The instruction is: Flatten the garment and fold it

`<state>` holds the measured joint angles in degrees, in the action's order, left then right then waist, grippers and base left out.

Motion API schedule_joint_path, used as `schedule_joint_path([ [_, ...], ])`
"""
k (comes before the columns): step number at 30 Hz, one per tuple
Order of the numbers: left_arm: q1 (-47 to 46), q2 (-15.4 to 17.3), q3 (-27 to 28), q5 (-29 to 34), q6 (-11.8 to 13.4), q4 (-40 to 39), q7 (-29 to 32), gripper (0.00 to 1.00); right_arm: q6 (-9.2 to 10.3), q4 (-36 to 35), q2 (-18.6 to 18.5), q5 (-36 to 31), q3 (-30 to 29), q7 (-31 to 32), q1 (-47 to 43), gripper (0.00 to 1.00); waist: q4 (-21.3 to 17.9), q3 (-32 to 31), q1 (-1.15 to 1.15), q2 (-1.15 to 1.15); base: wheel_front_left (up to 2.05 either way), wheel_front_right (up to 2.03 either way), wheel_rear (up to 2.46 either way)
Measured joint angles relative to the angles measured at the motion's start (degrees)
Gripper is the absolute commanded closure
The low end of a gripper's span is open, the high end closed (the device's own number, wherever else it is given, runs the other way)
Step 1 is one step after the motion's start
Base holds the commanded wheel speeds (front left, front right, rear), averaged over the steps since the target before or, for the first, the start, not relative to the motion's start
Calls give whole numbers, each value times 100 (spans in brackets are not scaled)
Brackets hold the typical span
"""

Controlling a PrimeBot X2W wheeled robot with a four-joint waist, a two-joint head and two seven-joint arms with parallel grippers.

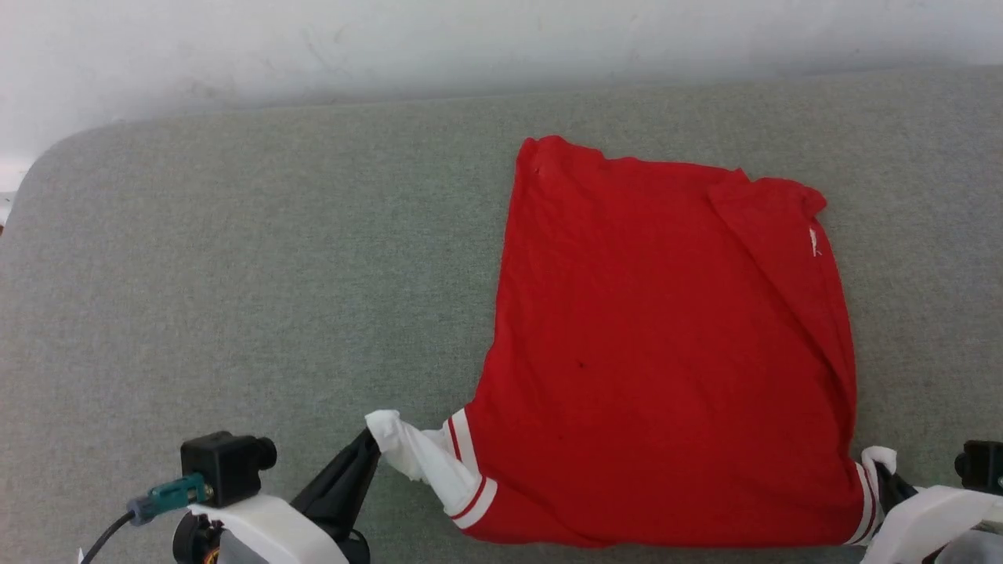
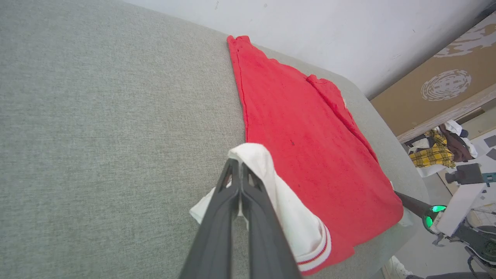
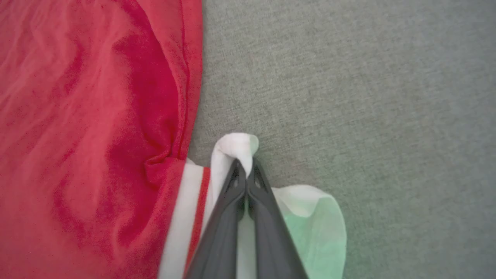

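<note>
The garment lies plain red side up on the grey cloth-covered desk, right of the middle in the head view. Its long axis runs straight away from the robot: the far edge sits toward the wall, and the shoulder end with both white sleeves sits at the near edge. Along its right side a narrow strip of red cloth is turned over onto the body, so it is not quite flat there.

The left sleeve is drawn out sideways to a bunched white tip, and the left pincer is closed on that tip, its two dark fingers pressed together around the cloth in the left wrist view. The right pincer is likewise closed on the right sleeve, with a white fold pinched between its tips in the right wrist view.

So the whole body of the garment lies ahead of both pincers and between them, each arm holding its own near corner. By my reading, any move must be made by both arms together along that axis, or the cloth will skew
</note>
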<state>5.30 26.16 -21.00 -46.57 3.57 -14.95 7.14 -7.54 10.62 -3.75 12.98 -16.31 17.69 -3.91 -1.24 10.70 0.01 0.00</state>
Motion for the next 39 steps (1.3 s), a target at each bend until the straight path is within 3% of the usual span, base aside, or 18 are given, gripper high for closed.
schedule_joint_path([
  [1, -12, -1, -7, 13, -2, 1, 0, 100, -1, 107, -12, 0, -27, 0, 65, 90, 13, 17, 0, 0, 0, 0, 0],
  [2, -19, -1, -12, 14, -7, 1, 0, 100, -4, 199, -37, -29, -29, -10, 122, 7, 24, 29, -1, 0, 0, 0, 0],
  [3, -23, -1, -14, 16, -7, 4, 0, 100, -8, 280, -66, -47, -24, -9, 170, 0, 33, 38, -1, 0, 0, 0, 0],
  [10, -66, 0, -11, 21, -49, 80, -11, 100, 1, 197, -177, 207, 27, 99, 383, 0, -8, 33, 0, 0, 0, 0, 0],
  [17, -74, -33, -45, 34, -58, 69, -73, 100, 1, -1502, -447, 790, -153, 968, 465, 0, -31, 128, -1, 0, 0, 0, 0],
  [22, -261, -34, -105, 159, -114, 18, -110, 100, 1, -2136, -828, 538, -426, 1481, 1218, 0, 13, 386, -1, 0, 0, 0, 0],
  [32, -688, -37, -192, 328, -201, -88, -108, 100, 1, -886, -905, -54, -179, 2475, 3134, 0, 240, 1001, 0, 0, 0, 0, 0],
  [39, -884, -81, -261, 341, -250, -85, -102, 100, 1, -99, -846, -530, -207, 2648, 3859, 0, 465, 1412, 0, 0, 0, 0, 0],
])
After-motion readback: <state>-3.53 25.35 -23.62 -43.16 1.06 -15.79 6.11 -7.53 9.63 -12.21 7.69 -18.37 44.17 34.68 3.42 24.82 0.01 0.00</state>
